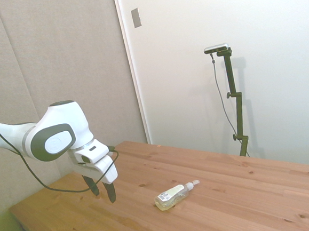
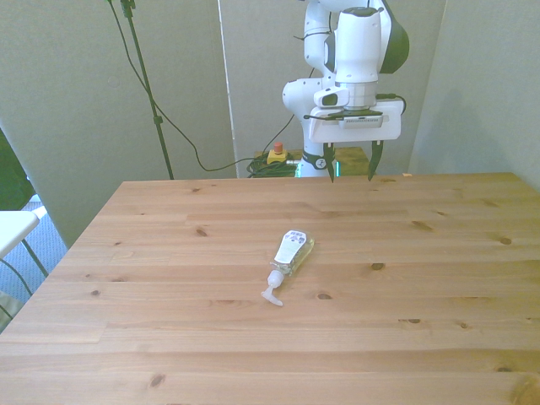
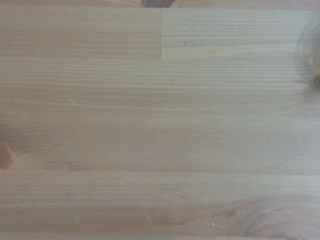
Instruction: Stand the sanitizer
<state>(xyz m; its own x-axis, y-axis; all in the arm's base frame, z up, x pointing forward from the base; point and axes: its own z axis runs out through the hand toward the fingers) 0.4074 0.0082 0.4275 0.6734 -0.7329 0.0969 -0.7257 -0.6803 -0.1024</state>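
Observation:
The sanitizer (image 1: 175, 194) (image 2: 289, 256) lies on its side near the middle of the wooden table (image 2: 169, 337), a small clear bottle of pale yellowish liquid with a white label and a white nozzle. Its nozzle points toward the table's near edge in the front view. My gripper (image 1: 103, 192) (image 2: 351, 170) hangs open above the table's far edge, well away from the bottle, with nothing between its fingers. The wrist view holds wood planks (image 3: 160, 125) and a bit of the bottle at its right edge.
Cables and a small red-topped device (image 2: 275, 153) lie on a wooden stand behind the table. A white surface edge (image 2: 13, 226) shows at the front view's left. A pale wall and door stand behind the table in the side view.

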